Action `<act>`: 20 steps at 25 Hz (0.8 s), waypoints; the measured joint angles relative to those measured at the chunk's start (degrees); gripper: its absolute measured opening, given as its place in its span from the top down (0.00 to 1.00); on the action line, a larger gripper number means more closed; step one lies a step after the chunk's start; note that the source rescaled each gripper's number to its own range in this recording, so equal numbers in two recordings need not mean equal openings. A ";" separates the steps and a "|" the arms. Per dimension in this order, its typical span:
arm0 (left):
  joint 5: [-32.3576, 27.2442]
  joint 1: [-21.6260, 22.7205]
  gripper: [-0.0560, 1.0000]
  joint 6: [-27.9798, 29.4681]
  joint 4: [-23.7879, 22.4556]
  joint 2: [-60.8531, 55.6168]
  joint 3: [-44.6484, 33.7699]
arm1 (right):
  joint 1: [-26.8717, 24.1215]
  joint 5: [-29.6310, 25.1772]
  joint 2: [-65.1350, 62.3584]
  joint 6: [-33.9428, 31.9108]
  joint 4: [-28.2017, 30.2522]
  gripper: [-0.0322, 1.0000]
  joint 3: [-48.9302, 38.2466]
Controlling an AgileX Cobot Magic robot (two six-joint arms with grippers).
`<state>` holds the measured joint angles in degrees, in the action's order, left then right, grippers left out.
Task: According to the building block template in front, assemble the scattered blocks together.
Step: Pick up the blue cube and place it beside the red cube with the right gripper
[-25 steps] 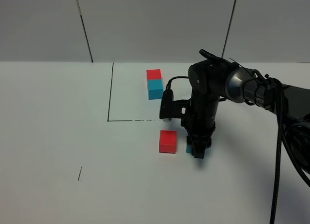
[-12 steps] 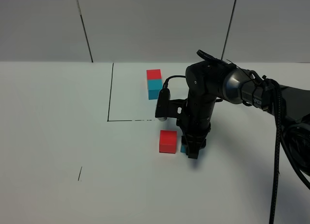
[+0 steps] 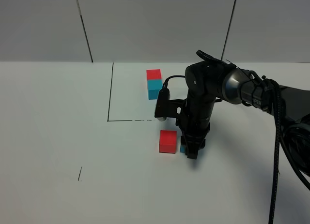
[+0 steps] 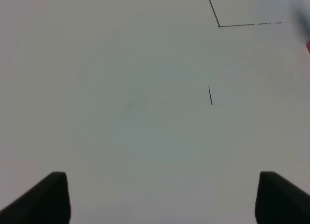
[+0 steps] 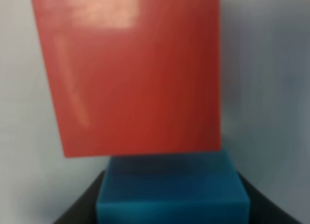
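Note:
The building block template (image 3: 154,83), a red cube joined to a cyan one, lies inside the black-lined corner at the back. The scattered red cube (image 3: 168,141) (image 5: 128,74) sits on the table in front of that line. My right gripper (image 3: 192,151) (image 5: 172,207) points straight down just right of it and is shut on the scattered cyan cube (image 3: 182,148) (image 5: 172,190). That cube is low at the table, right beside the red one; whether they touch I cannot tell. My left gripper (image 4: 160,200) is open over bare table, holding nothing.
A black L-shaped line (image 3: 110,96) marks the template's area, and a short black tick (image 3: 80,173) (image 4: 210,95) is drawn at the front left. The right arm's cables (image 3: 278,137) hang at the right edge.
My right gripper has carried the cyan cube a little to the left, closing the gap to the red cube. The left gripper has not moved.

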<state>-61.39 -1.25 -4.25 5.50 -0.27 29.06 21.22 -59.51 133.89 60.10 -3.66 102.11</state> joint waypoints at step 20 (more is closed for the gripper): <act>0.00 0.00 0.35 0.00 0.00 0.00 0.00 | 1.34 1.04 0.00 -0.07 -0.85 0.97 -0.30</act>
<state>-61.39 -1.25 -4.25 5.50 -0.27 29.06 22.56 -58.47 133.89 60.03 -4.50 101.81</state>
